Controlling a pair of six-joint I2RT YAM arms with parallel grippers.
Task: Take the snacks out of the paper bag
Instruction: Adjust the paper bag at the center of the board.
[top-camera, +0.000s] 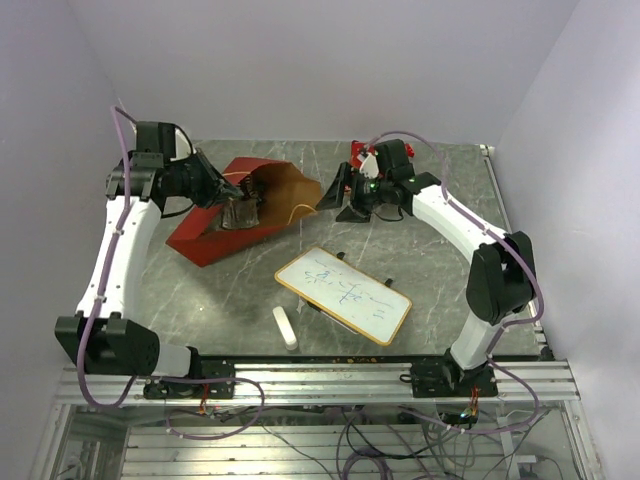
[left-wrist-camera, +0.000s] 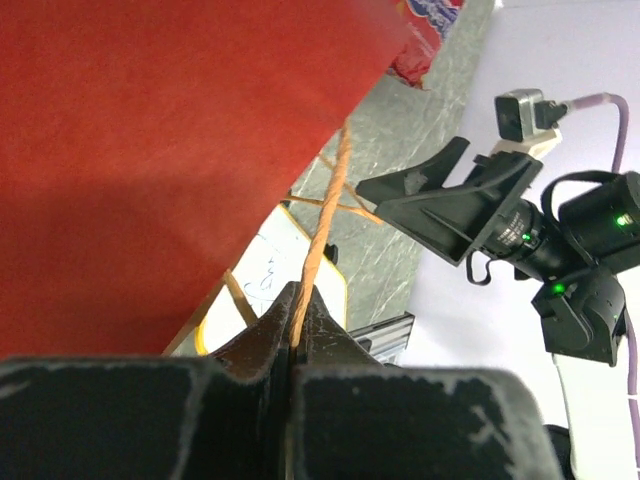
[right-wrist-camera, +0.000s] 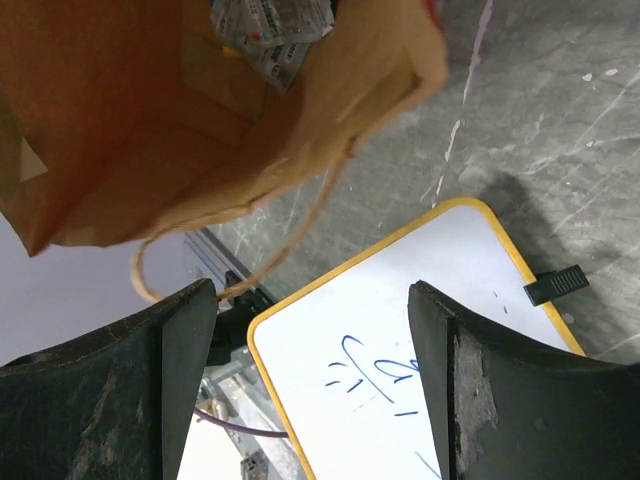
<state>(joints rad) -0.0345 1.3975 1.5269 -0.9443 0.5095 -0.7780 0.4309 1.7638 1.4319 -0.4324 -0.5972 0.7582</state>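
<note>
The red paper bag (top-camera: 215, 235) lies on its side at the left, its brown mouth (top-camera: 285, 188) facing right. My left gripper (top-camera: 228, 200) is at the bag's upper edge, shut on a twine handle (left-wrist-camera: 325, 205); the red bag wall (left-wrist-camera: 170, 150) covers the upper left of that wrist view. My right gripper (top-camera: 336, 203) hovers open just outside the mouth, nothing between its fingers (right-wrist-camera: 180, 380). Inside the bag (right-wrist-camera: 200, 130) a silvery wrapper (right-wrist-camera: 270, 30) shows. A red-orange snack bag (top-camera: 362, 156) lies on the table behind the right arm, also in the left wrist view (left-wrist-camera: 425, 35).
A yellow-rimmed whiteboard (top-camera: 343, 294) with blue scribbles lies front centre, directly under the right gripper (right-wrist-camera: 420, 340). A small white eraser stick (top-camera: 285, 328) lies near the front edge. The bag's second twine loop (right-wrist-camera: 290, 250) hangs from the mouth.
</note>
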